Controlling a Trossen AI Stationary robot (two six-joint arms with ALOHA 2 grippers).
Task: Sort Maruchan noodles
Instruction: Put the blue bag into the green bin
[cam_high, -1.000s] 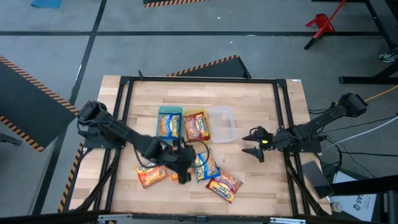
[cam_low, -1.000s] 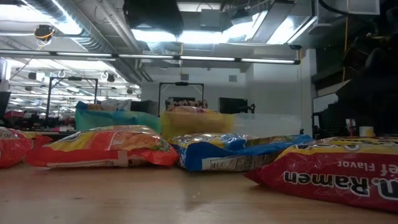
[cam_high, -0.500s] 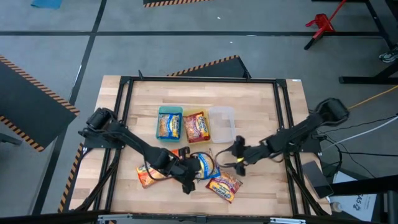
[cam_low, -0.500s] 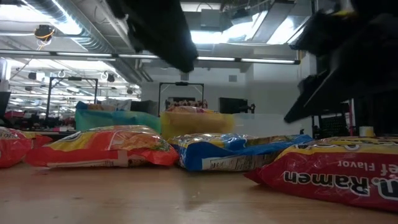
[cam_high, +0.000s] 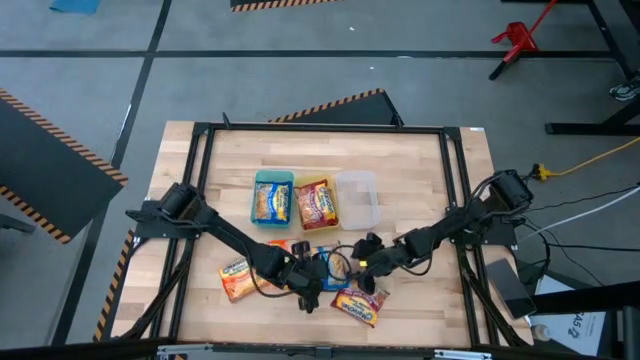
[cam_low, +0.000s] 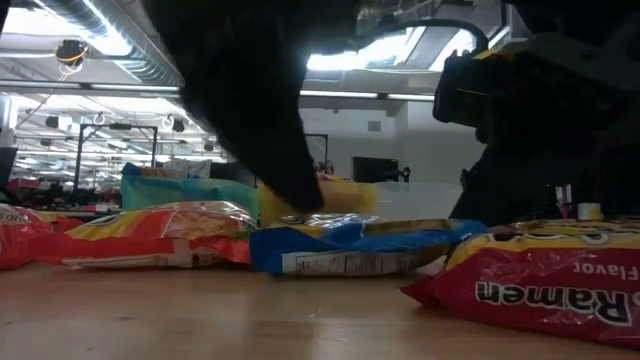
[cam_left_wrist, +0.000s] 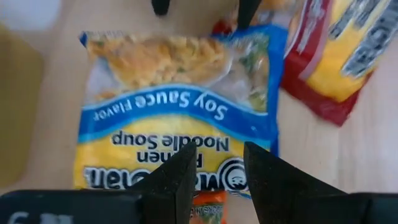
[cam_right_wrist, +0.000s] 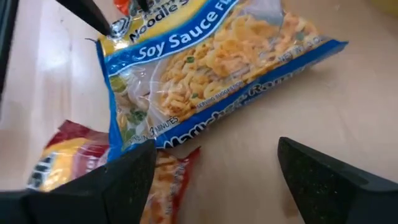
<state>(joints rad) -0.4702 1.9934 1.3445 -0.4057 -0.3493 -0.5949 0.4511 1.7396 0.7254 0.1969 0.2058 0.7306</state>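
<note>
A blue-yellow soy sauce noodle packet (cam_high: 330, 265) (cam_left_wrist: 180, 106) lies flat on the wooden table, partly over an orange packet (cam_left_wrist: 208, 208). My left gripper (cam_high: 308, 290) (cam_left_wrist: 219, 149) stands open over the packet's logo end, pointing steeply down. My right gripper (cam_high: 365, 252) (cam_right_wrist: 216, 146) is wide open at the packet's opposite end, toward the table's right. A red packet (cam_high: 360, 303) lies just near of it. Another orange packet (cam_high: 238, 278) lies at the near left. My left gripper comes at the blue packet from above, slanting. In the low view one finger (cam_low: 295, 190) reaches down to the packet's top face (cam_low: 330, 222). I cannot tell whether it touches. My right gripper's fingers stand apart from the packet's far end (cam_right_wrist: 261, 93); no touch shows.
Three trays stand in a row at the table's middle far side. The green one (cam_high: 272, 180) and the yellow one (cam_high: 316, 185) each hold a packet. The clear one (cam_high: 357, 198) is beside them. A black frame (cam_high: 320, 128) runs around the table's edges.
My left gripper has sunk and gone toward the near edge, down over the blue packet. My right gripper has swung in from the table's right edge toward the middle, tipping down, and stands at the packet's other end. The blue packet has shifted a little and lies flatter.
</note>
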